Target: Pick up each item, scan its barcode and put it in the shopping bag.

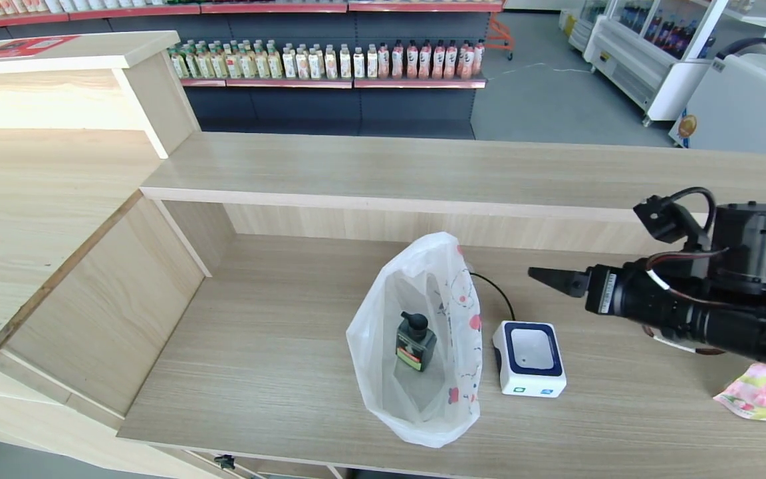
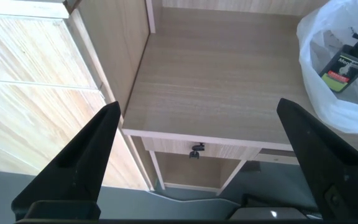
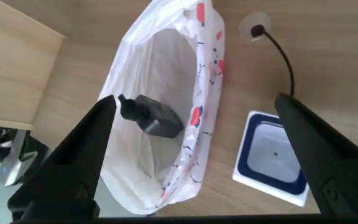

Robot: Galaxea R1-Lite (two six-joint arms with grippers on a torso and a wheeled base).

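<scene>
A white shopping bag stands open in the middle of the wooden counter. Inside it lies a dark pump bottle. Just right of the bag sits a white and blue barcode scanner. A pink and green packet lies at the counter's right edge, under my right arm. My right gripper hangs above and behind the scanner, open and empty; its wrist view looks down on the bag, bottle and scanner. My left gripper is open and empty, off the counter's front edge, left of the bag.
A raised wooden ledge runs along the back of the counter, and a side wall closes it on the left. The scanner's black cable runs back behind the bag. Shelves of bottles stand far behind.
</scene>
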